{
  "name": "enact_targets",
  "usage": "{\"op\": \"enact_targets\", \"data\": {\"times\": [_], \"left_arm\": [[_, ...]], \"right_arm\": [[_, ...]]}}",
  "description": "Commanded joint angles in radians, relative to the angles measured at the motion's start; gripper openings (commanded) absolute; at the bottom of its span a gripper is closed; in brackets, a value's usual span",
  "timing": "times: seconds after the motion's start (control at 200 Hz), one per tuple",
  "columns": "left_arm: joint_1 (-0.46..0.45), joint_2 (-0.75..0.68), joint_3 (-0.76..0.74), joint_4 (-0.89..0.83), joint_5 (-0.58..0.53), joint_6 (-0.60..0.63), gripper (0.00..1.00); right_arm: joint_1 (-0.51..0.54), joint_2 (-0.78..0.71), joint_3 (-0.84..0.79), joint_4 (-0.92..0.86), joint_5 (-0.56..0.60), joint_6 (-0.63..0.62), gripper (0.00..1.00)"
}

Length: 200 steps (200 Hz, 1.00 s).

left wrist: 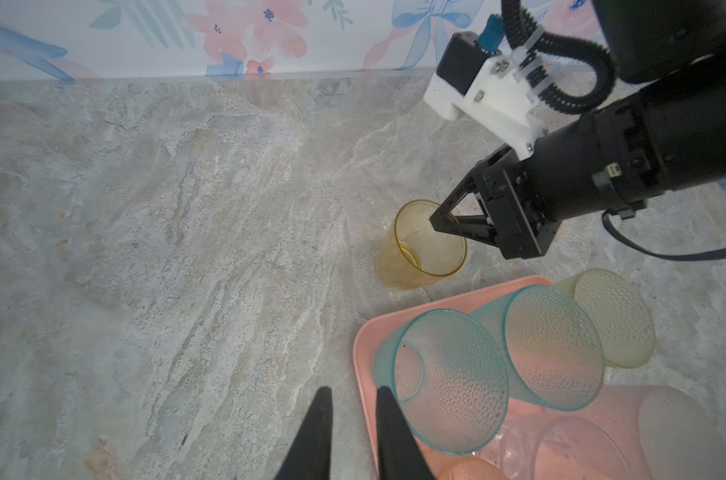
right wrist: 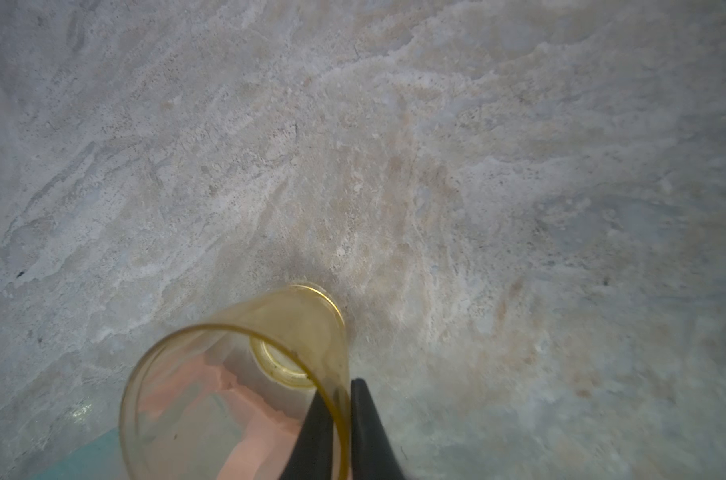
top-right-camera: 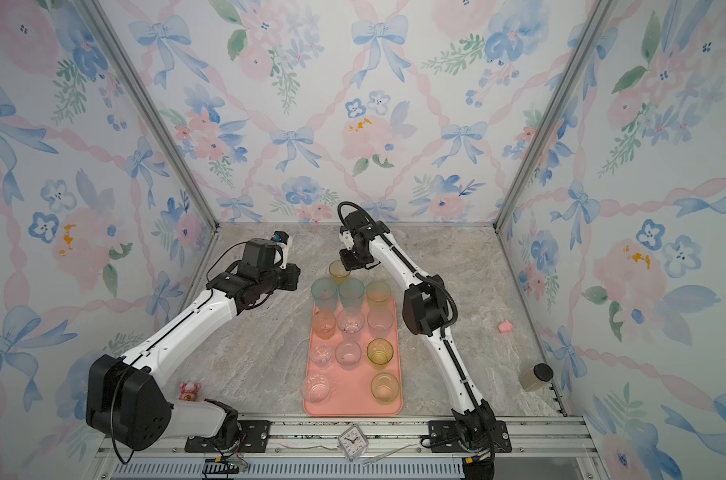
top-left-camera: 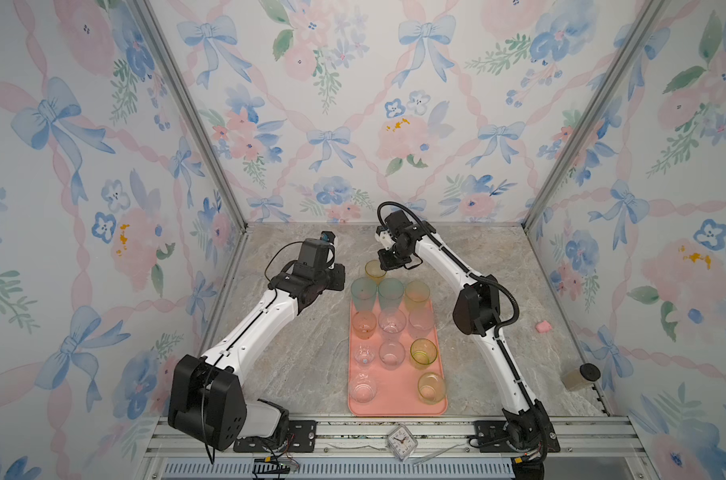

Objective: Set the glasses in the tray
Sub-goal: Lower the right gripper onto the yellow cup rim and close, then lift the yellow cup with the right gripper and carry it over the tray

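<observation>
We see the amber glass (left wrist: 421, 245) on the table (top-left-camera: 303, 365), just beyond the far end of the tray (top-left-camera: 394, 403). Its near rim is cut off in the right wrist view. The right tool (right wrist: 341, 388) pinches its wall. Eleven other glasses (top-left-camera: 390, 293) stand in the tray. The left tool (left wrist: 353, 392) hangs slightly parted and empty. The clock (top-left-camera: 401, 442) has numerals too small to read.
</observation>
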State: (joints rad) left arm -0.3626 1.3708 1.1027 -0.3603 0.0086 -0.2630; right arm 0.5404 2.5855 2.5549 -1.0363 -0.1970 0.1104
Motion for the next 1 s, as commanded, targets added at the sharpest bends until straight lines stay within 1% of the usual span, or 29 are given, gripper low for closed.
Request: {"op": "enact_targets", "data": {"times": [0.0,0.205,0.335,0.69,0.865,0.995], "left_arm": [[0.011,-0.027,-0.015,0.009,0.015,0.021,0.22],[0.014,-0.031,-0.018,0.009,0.017,0.02,0.22],[0.016,-0.031,-0.019,0.009,0.016,0.022,0.22],[0.016,-0.024,-0.019,0.009,0.024,0.022,0.22],[0.016,-0.012,-0.024,0.015,0.029,0.013,0.22],[0.017,0.002,-0.035,0.03,0.042,0.001,0.21]], "right_arm": [[0.016,-0.004,0.019,0.0,0.032,-0.008,0.09],[0.015,-0.052,-0.034,0.054,0.061,-0.003,0.0],[0.014,-0.092,-0.077,0.105,0.08,0.011,0.0],[-0.012,-0.207,-0.18,0.226,0.082,0.053,0.0],[-0.029,-0.268,-0.234,0.262,0.095,0.056,0.0],[-0.043,-0.335,-0.308,0.288,0.118,0.048,0.0]]}}
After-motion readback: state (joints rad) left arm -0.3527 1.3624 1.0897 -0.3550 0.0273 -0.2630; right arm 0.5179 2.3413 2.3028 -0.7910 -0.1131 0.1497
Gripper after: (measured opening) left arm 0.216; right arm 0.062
